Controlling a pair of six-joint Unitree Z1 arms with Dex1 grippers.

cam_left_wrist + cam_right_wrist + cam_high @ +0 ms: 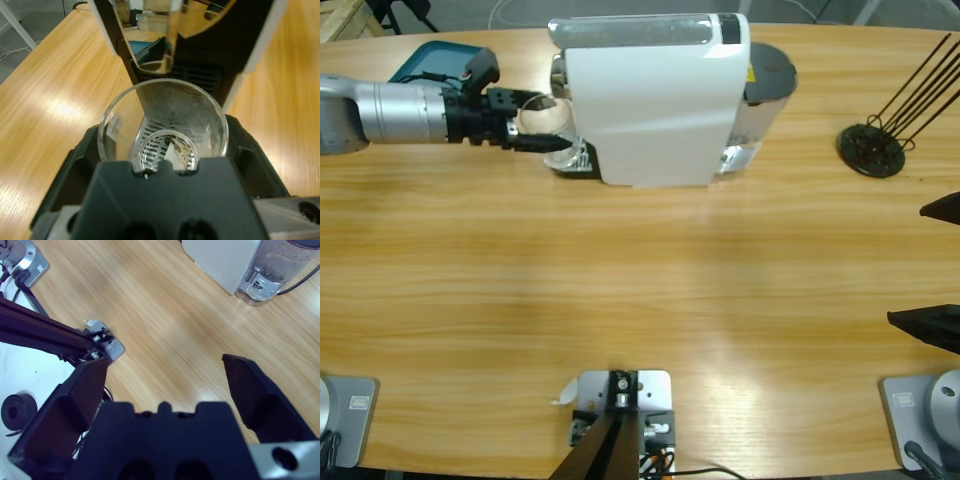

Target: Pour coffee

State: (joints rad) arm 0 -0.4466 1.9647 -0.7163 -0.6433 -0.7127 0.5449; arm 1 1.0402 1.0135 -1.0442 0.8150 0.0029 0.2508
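Left gripper (162, 165) holds the glass tumbler (163, 125) under the coffee machine (655, 95) spout.

I see its jaws pinching the upright glass on the machine's drip tray; the right gripper (165, 385), spread empty, sits well apart from the machine.

Silver-grey ribbed arm (395, 110), black wrist, seemingly matte black fingers (250, 385).
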